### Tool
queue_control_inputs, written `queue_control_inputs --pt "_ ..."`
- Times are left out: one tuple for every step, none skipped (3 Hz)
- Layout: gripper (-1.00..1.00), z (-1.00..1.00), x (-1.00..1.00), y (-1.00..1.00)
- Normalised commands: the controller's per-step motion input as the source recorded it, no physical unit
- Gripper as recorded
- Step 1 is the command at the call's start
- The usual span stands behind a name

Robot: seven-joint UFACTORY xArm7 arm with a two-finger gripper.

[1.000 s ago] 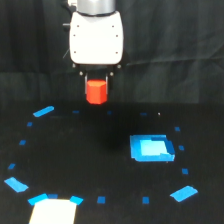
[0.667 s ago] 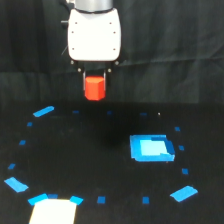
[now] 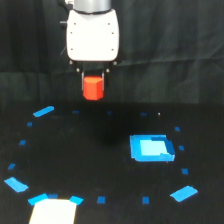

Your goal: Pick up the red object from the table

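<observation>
Although the brief look at every surface turns up no brand, label or legible writing, the scene itself is plainly laid out. At the upper centre of the frame the white gripper head [image 3: 93, 35] is seen against the black curtain [image 3: 175, 60], and below it the gripper [image 3: 93, 80] is clamped on the red object [image 3: 93, 88], with a thin dark finger pressed against each side of the block's upper part. The red object is held upright, clear of the table [image 3: 100, 145], in front of the lower edge of the curtain and well above the dark surface. Its lower half is shown free below the fingertips, and it is narrower than the white head above it. On the table, a bright blue square patch [image 3: 151, 148] is seen right of centre, well apart from the block and lower in the frame. A slanted strip of blue tape [image 3: 43, 111] lies at the left, below and to the left of the held block. Another blue tape piece [image 3: 183, 192] is seen at the lower right, and one more [image 3: 16, 185] at the lower left edge. Small blue squares are scattered in a loose ring around the middle of the table. At the bottom left a pale white sheet [image 3: 51, 212] is cut by the frame edge, with blue tape at its upper corners.
</observation>
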Motion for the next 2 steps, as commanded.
queue_control_inputs --pt "-0.97 0.03 0.05 0.14" --pt "-1.0 -0.06 0.1 0.07"
